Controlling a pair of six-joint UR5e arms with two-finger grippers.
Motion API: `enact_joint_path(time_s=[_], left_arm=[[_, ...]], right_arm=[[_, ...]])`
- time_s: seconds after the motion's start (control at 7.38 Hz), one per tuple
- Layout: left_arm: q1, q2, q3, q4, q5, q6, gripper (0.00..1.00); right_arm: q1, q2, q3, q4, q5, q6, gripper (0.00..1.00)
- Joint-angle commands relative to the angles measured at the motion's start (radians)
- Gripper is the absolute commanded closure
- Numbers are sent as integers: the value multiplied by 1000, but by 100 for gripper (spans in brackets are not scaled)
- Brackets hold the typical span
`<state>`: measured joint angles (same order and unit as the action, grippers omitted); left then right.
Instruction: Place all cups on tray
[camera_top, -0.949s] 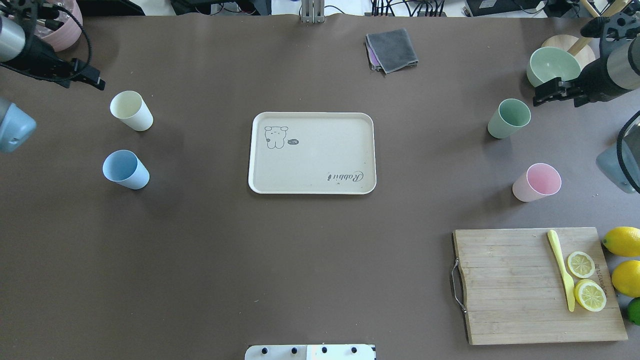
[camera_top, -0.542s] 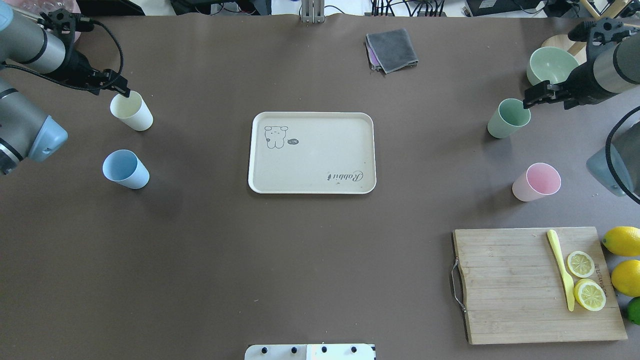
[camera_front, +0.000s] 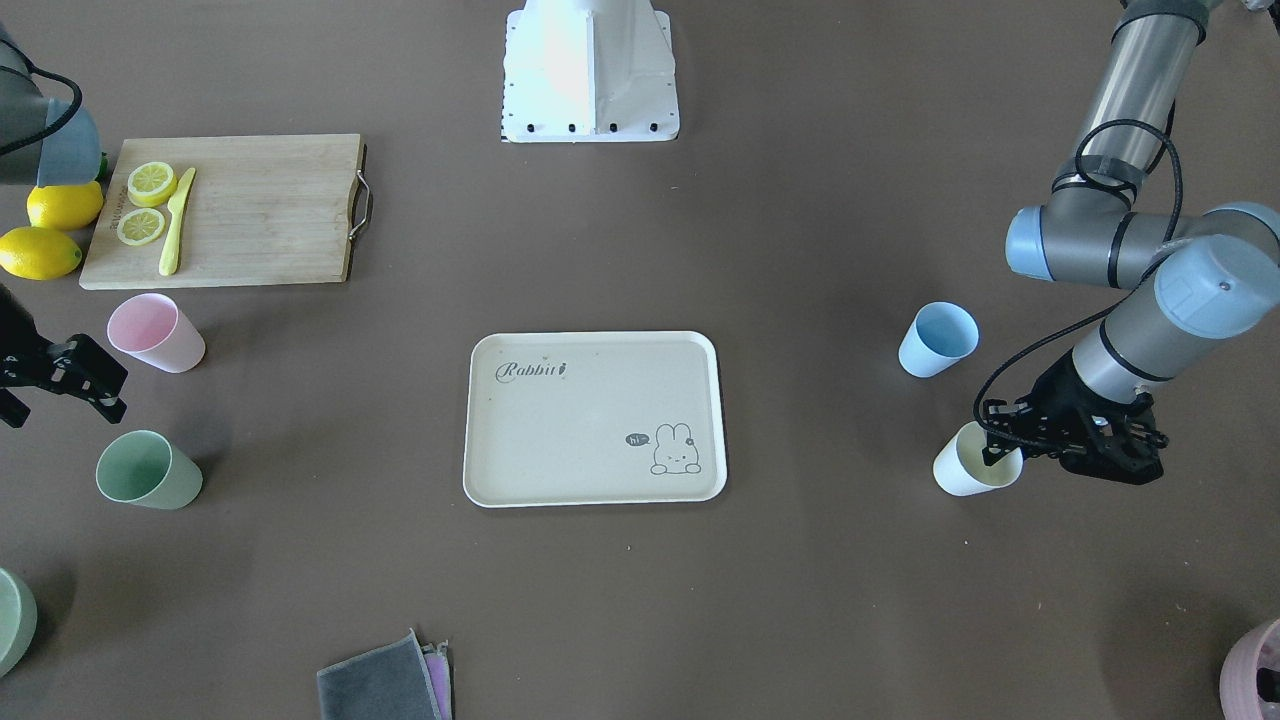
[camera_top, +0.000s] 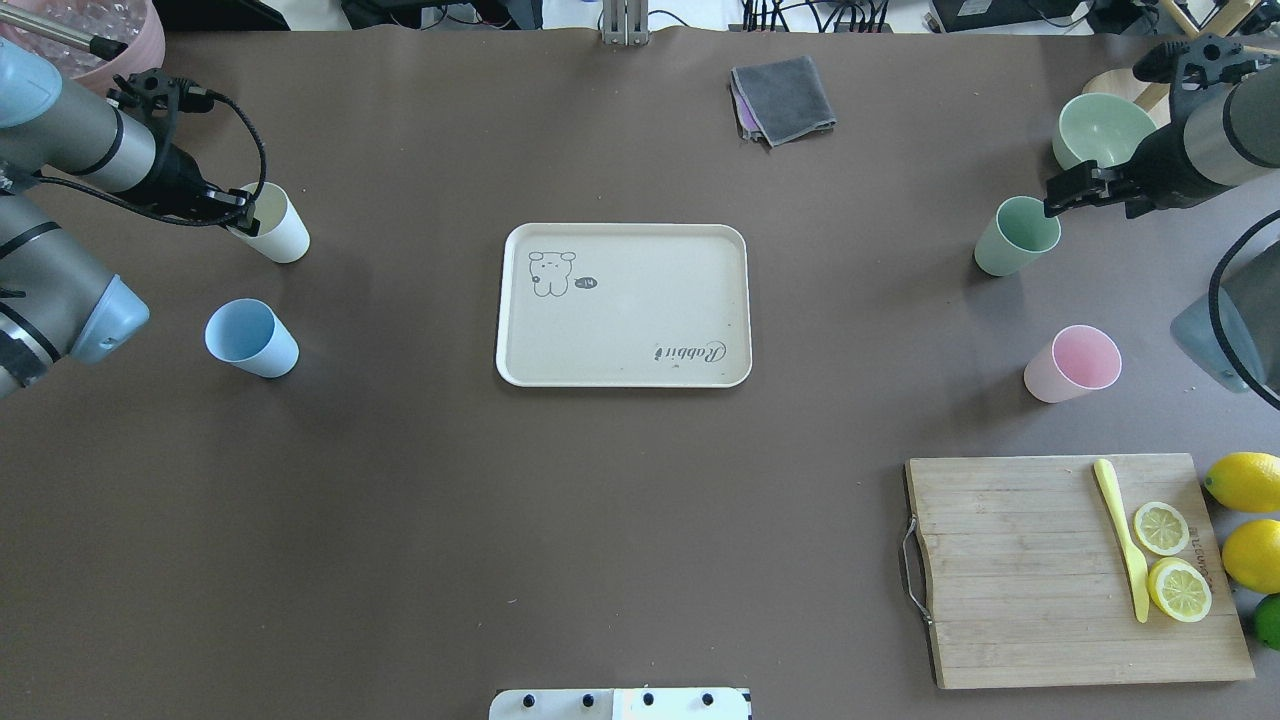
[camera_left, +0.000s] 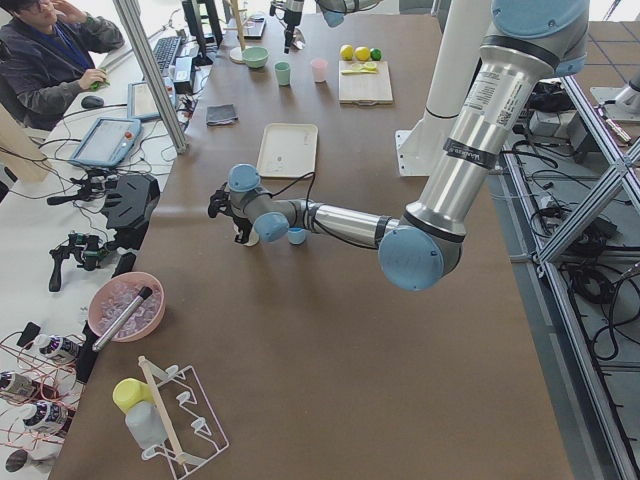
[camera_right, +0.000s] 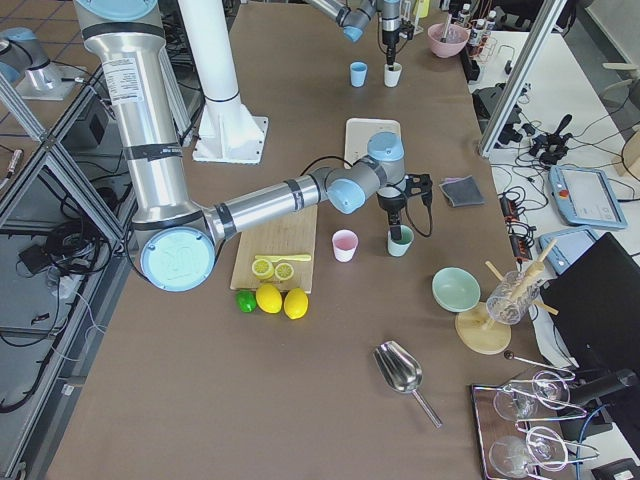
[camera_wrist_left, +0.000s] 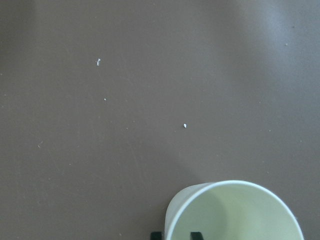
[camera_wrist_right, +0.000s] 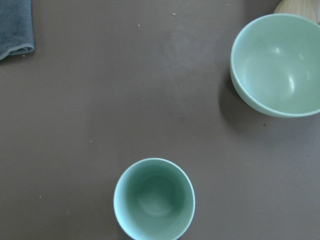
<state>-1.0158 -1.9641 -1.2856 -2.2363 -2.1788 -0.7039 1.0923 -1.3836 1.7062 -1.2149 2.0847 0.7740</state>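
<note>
Two-arm robot at work, all four cups off the tray. Nearest the robot, R side: a cutting board w/ lemon halves. Just beyond it the pink cup stands upright on the desk. Opposite, L side, is the blue cup. Neither is in a grip. Centre desk, the tray holds no cup yet.

Farther out, the action. The left fingers sit apart, astride the rim wall of the cream cup, one tip inside, one outside, not yet clamped. A pinch on one thin wall of a light, tapered tumbler looks the weak spot. If the closing is off-centre the cup may tip or skid, and in transit it could swing or slip free short of the tray.

Across the desk the right fingers hover over the rim of the green cup; they are wide apart. A misjudged descent could land on the rim and knock the cup over. Farthest, the green bowl lies near that arm, so a wide lift might clip it.
</note>
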Motion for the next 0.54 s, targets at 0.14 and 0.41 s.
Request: enact_joint_path(time_s=[0.14,0.41], left_arm=[[5,-69,-9,50,-1,-19,100],[34,-152,-62,159,2,-148,100]], right_arm=[[0,0,3,0,0,1,0],[0,-2,1,0,0,1,0]])
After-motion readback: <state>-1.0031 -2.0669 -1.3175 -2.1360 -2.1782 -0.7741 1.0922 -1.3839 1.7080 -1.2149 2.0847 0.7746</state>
